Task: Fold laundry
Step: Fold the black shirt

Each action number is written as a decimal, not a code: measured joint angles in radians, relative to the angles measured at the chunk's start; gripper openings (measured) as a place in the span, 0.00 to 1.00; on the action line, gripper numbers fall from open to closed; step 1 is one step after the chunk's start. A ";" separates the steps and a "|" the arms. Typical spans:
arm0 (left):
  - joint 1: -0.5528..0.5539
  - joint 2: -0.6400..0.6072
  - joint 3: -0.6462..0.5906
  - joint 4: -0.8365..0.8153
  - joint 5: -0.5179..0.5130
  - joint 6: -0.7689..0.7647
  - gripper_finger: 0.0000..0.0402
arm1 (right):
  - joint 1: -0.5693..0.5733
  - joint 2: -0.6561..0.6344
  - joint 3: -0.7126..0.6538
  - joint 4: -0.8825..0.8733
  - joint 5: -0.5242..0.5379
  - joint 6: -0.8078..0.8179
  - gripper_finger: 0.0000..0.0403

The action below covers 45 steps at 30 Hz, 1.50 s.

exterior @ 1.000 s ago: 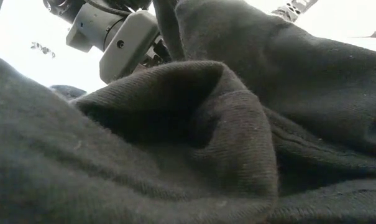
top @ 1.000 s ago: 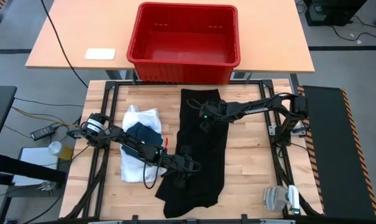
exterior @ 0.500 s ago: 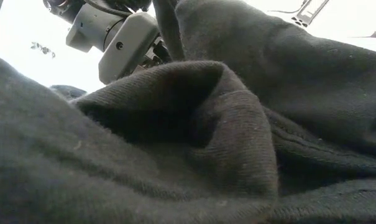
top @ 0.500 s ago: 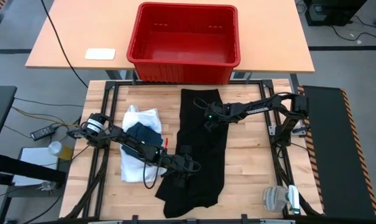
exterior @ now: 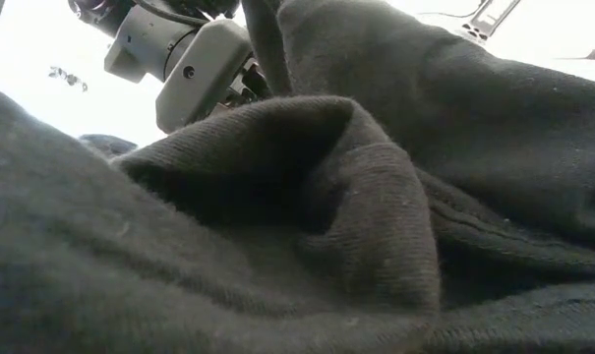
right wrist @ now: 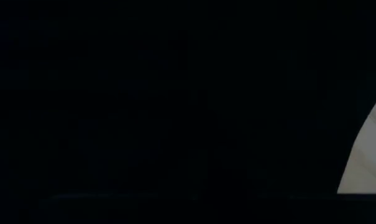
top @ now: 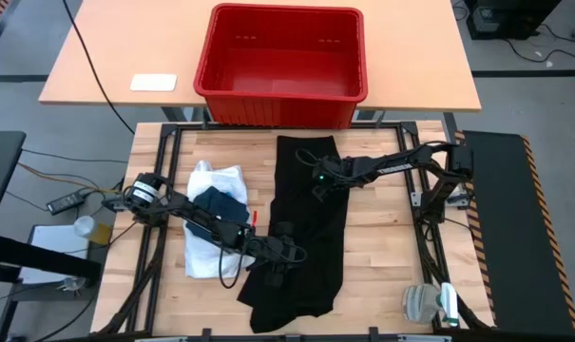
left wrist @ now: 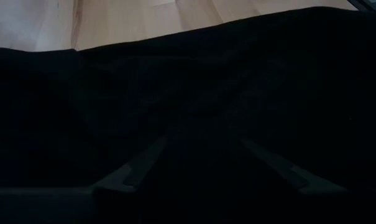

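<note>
Black garment (top: 304,242): left hand (top: 273,269) spread on it, right hand (top: 315,187) unreadable.

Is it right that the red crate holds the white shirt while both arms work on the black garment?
No. The high view shows the red crate empty; the white shirt lies on the wooden table, left of the black garment. Both arms are indeed on that garment.

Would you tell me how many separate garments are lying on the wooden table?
3 visible: a white shirt on the left, a dark blue piece on top of it, and long black trousers down the middle. More may be hidden underneath.
</note>
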 joint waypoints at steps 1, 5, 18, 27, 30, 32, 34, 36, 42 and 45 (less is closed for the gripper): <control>0.000 0.000 0.000 0.000 0.000 0.000 0.48 | 0.001 -0.010 0.000 0.001 -0.007 0.000 0.08; 0.000 0.000 0.000 0.000 0.000 0.000 0.48 | 0.001 -0.051 0.001 0.027 -0.022 0.004 0.03; 0.000 0.000 0.000 0.000 0.000 0.000 0.48 | -0.092 -0.070 0.002 0.227 -0.155 0.120 0.01; -0.007 0.000 0.000 0.008 0.000 -0.006 0.48 | -0.159 -0.026 0.002 0.306 -0.054 0.193 0.04; -0.006 0.000 0.000 0.007 0.000 -0.006 0.48 | -0.171 -0.026 0.001 0.307 -0.014 0.203 0.04; -0.006 0.000 0.000 0.007 0.000 -0.006 0.48 | -0.175 -0.026 0.002 0.316 -0.002 0.180 0.04; -0.006 0.000 0.000 0.007 0.000 -0.002 0.48 | -0.175 -0.026 0.002 0.325 -0.004 0.114 0.07; -0.006 0.000 0.000 0.008 0.000 0.008 0.48 | -0.175 -0.026 0.002 0.329 -0.010 0.078 0.11; -0.006 0.000 0.000 0.006 0.000 0.010 0.49 | -0.177 -0.026 0.002 0.322 -0.148 0.046 0.34; -0.006 -0.012 0.000 -0.031 0.000 0.012 0.52 | -0.182 -0.041 0.002 0.313 -0.298 0.002 0.47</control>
